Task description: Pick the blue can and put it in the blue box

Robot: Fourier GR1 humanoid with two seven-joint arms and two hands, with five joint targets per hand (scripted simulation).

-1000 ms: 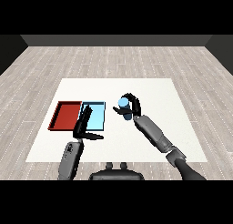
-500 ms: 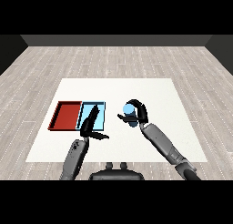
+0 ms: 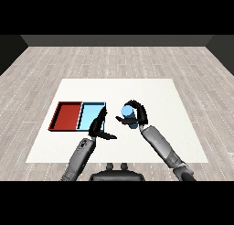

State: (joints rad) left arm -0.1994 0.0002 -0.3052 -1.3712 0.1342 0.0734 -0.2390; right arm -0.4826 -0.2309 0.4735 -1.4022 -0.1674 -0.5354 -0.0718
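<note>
Here, surroundings: red tray and blue tray touch side by side on the white tabletop.
In the way: left hand, fingers straight, over the blue tray's right edge.
Blue can: right of the trays, lifted and tilted, right hand curled round it.

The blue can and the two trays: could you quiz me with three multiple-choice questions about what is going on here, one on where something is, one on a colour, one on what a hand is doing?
1. Where is the blue can?
A. In the red tray
B. In the right hand, right of the trays
C. Lying on the floor

2. Which tray lies nearer the can?
A. The red tray
B. A green tray
C. The light blue tray

3. What is the left hand doing?
A. Holding nothing
B. Gripping the can
C. Lifting a tray

Answers: 
1 B, the right hand curls round it. 
2 C, the light blue tray sits between the red tray and the can. 
3 A, the left hand has straight fingers over the light blue tray's edge.
</note>
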